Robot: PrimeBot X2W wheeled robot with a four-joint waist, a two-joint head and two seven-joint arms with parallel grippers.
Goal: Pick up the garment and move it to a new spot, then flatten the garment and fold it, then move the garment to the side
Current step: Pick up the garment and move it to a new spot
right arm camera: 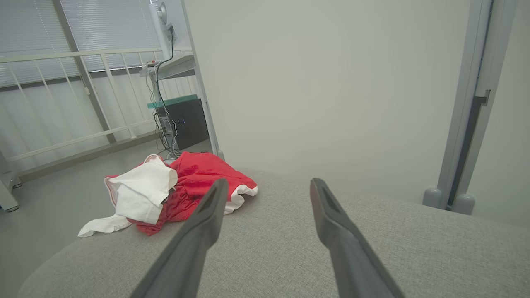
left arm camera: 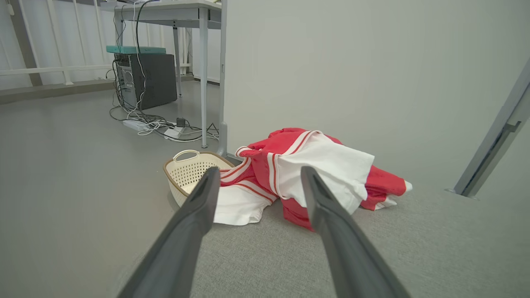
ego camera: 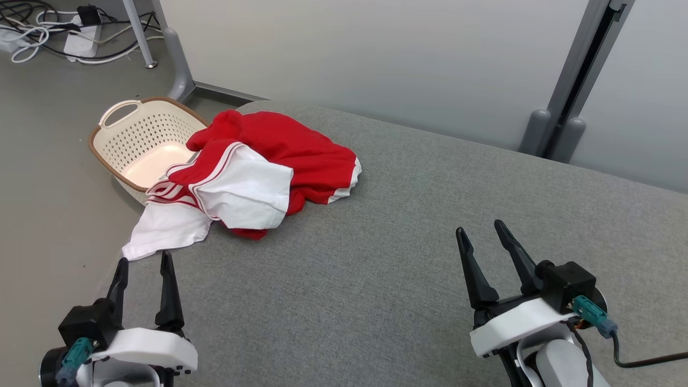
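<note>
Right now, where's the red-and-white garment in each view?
Head view: garment upper left, beside the basket.
Left wrist view: centre, beyond the left tool.
Right wrist view: left of centre.
Shared landmark: the grey padded surface under it.

Hidden under the garment (ego camera: 279, 156): near corner of the basket (ego camera: 142, 129). Cut off at head view's top edge: floor cables (ego camera: 32, 37).

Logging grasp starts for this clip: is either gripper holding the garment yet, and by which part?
Nothing is held. The left gripper and right gripper are both open, short of the garment.
</note>
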